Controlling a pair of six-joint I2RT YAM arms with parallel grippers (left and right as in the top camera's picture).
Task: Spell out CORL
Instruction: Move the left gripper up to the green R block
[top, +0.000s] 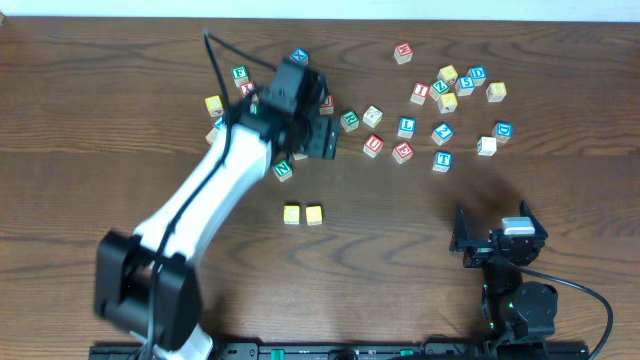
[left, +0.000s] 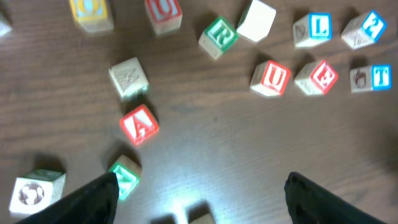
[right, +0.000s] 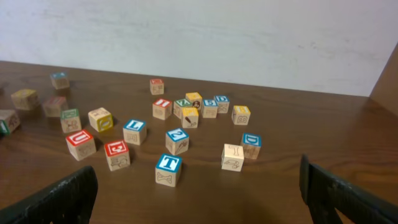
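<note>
Two yellow-faced cubes (top: 291, 213) (top: 314, 214) sit side by side at the table's middle front. The green R cube (top: 349, 121) lies in the scatter behind them, and shows in the left wrist view (left: 219, 35). The blue L cube (top: 406, 127) lies further right and shows there too (left: 314, 28). My left gripper (top: 318, 140) hovers open and empty (left: 199, 202) above the table, between the green N cube and the R cube. My right gripper (top: 497, 240) is open and empty (right: 199, 193) at the front right.
A green N cube (top: 283, 170) lies below the left arm. Red A (left: 139, 124), red U (left: 270, 78), red E (left: 317, 78) and blue T (left: 373, 78) cubes lie nearby. Several more cubes cluster at the back right (top: 447, 88).
</note>
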